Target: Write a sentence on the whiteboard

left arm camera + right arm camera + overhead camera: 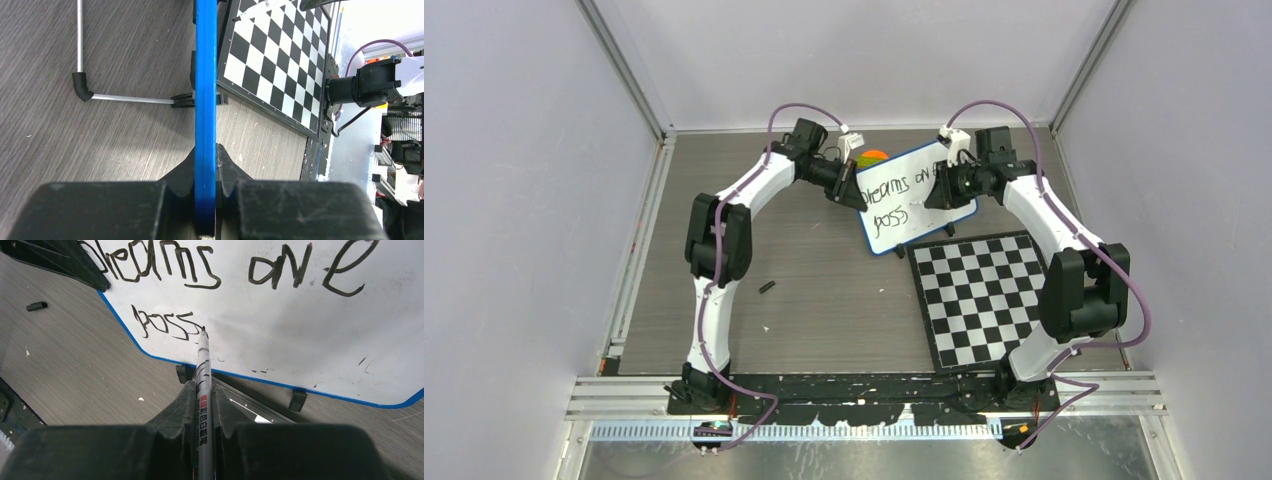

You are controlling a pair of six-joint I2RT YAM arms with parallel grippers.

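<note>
The whiteboard (pixel 914 195) stands tilted in the upper middle of the overhead view, just above the checkered board (pixel 984 290) on the grey surface (pixel 824 300). The left end effector (pixel 205 210) is clamped on its blue rim, bracing it. The right end effector (pixel 204 410) is closed around a marker (pixel 202 360), whose tip seems to touch the board right after "poss" in the lower line of the sentence (pixel 200 270). To finish the word well, I reckon the next letter should start slightly right of that last "s", with light, even pressure so the braced board doesn't twist. The rim runs close beneath, so strokes want keeping small and level.
</note>
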